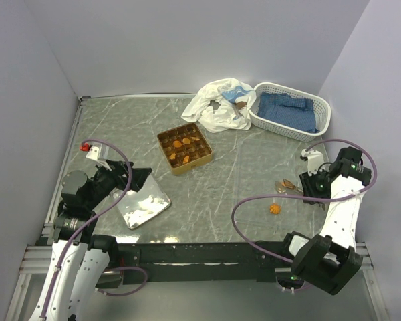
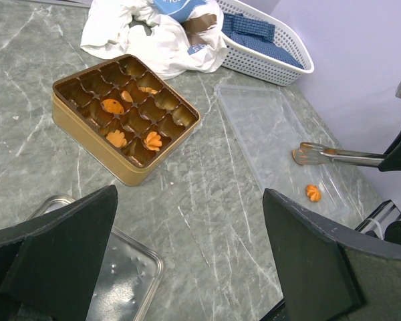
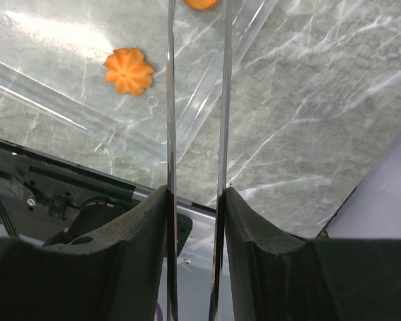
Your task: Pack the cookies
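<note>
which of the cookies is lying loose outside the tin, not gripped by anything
The small orange flower-shaped cookie on the clear plastic tray. The rest sit in the square golden tin or at the tips of the metal tongs.

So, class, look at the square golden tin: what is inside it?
The tin is divided into small compartments. Five cookies show among them, and the other compartments look empty. The dividers hide parts of some compartment floors, so anything small lying there could not be seen.
</note>
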`<state>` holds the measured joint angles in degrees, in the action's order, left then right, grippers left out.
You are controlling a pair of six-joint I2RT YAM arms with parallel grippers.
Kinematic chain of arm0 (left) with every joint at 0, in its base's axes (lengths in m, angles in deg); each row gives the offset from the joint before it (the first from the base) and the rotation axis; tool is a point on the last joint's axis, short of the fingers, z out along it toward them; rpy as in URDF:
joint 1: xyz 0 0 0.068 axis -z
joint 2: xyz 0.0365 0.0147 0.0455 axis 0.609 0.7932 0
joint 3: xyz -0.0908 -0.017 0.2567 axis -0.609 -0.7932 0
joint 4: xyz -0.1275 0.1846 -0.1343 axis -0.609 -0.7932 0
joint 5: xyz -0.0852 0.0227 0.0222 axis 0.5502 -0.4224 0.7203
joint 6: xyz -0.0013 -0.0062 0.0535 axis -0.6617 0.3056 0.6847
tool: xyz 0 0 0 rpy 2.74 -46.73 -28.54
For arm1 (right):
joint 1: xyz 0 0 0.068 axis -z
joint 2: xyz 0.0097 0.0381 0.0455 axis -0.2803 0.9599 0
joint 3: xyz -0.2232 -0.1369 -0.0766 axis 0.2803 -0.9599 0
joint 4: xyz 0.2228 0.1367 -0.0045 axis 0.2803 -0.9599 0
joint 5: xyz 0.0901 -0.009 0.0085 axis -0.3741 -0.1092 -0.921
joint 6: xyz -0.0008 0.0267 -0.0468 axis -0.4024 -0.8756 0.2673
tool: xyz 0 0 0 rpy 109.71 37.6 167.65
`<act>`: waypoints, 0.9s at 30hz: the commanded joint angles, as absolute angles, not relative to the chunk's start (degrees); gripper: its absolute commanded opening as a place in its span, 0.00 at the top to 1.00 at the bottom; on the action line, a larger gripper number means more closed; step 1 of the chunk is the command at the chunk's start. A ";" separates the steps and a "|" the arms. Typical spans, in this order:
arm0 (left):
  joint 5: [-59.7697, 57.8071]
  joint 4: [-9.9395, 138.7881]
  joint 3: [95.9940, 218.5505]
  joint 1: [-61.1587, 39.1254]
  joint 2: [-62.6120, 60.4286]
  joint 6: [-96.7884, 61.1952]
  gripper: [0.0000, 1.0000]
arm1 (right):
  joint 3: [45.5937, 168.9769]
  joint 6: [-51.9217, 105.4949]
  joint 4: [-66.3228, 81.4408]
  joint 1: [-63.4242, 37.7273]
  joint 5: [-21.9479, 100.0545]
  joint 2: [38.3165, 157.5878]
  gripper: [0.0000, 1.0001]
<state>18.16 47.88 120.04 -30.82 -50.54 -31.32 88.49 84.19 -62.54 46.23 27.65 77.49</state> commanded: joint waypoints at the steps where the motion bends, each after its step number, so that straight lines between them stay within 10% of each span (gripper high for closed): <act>1: 19.41 50.28 120.08 -31.10 -51.19 -30.65 0.04 | 90.62 83.79 -62.68 45.72 26.66 76.20 0.65; 27: 19.15 50.28 120.08 -31.19 -48.81 -30.65 0.04 | 105.21 64.81 -58.65 19.12 18.66 81.64 0.69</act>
<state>18.16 47.93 120.04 -30.84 -49.91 -31.32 100.10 71.07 -62.76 24.90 21.42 80.01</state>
